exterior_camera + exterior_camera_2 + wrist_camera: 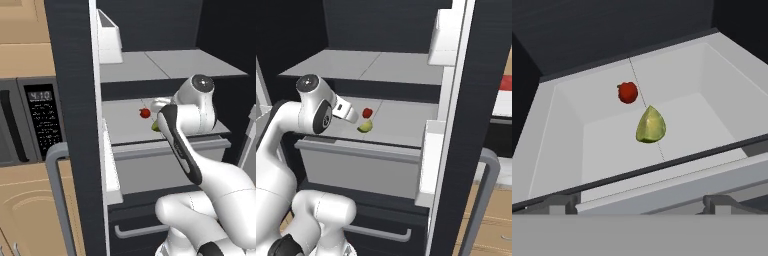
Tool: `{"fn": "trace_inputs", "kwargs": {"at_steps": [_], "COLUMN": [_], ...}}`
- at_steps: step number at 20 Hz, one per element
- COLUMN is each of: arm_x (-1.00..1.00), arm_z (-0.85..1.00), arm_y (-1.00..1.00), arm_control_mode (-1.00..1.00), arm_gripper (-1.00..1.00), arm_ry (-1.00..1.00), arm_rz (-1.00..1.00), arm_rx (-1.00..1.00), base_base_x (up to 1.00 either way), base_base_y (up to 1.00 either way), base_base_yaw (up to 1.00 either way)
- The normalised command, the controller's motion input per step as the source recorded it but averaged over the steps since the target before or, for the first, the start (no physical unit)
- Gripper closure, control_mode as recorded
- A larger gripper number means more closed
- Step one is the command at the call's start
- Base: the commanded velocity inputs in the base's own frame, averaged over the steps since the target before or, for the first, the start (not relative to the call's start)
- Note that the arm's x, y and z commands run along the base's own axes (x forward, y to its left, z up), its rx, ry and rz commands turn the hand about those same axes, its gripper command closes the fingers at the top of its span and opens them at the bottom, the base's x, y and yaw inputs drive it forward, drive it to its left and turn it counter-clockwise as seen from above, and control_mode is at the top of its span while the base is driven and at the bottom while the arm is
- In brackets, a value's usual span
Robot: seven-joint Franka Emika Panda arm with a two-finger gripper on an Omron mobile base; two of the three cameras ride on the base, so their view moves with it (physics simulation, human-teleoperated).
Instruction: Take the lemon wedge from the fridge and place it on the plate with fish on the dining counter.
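The fridge [75, 100] stands open, its grey-white inside lit. The lemon wedge [650, 125], yellow-green, lies on the middle shelf, just in front of a small red round fruit [628, 92]. The lemon wedge [366, 126] also appears in the right base view, and its edge [155, 126] peeks out beside the arm in the left base view. My gripper [642, 204] hovers over the shelf's front rim, short of the wedge, open and holding nothing. The plate with fish and the dining counter are out of view.
An upper shelf [165, 65] hangs above the middle shelf. Door bins [107, 37] [441, 40] jut in from both open doors. A lower drawer with a grey bar handle [376, 232] sits below. A black microwave [35, 120] stands left of the fridge.
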Motion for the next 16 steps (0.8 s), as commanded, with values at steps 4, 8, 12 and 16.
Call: {"fn": "trace_inputs", "kwargs": {"at_steps": [4,8,12,16], "arm_x": [0.0,0.0,0.0,0.23], "arm_z": [0.0,0.0,0.0,-0.05], "arm_y": [0.0,0.0,0.0,-0.13], "arm_control_mode": [1.0,1.0,1.0,-1.0], "arm_gripper": [-1.0,-1.0,-1.0,-1.0], "arm_ry": [0.0,0.0,0.0,0.07], "arm_rz": [0.0,0.0,0.0,0.0], "arm_rx": [0.0,0.0,0.0,0.0], "base_base_x": [0.53,0.48,0.54,0.13], "base_base_y": [-0.15,-0.01,0.0,0.0], "base_base_yaw": [0.0,0.0,0.0,0.0]}}
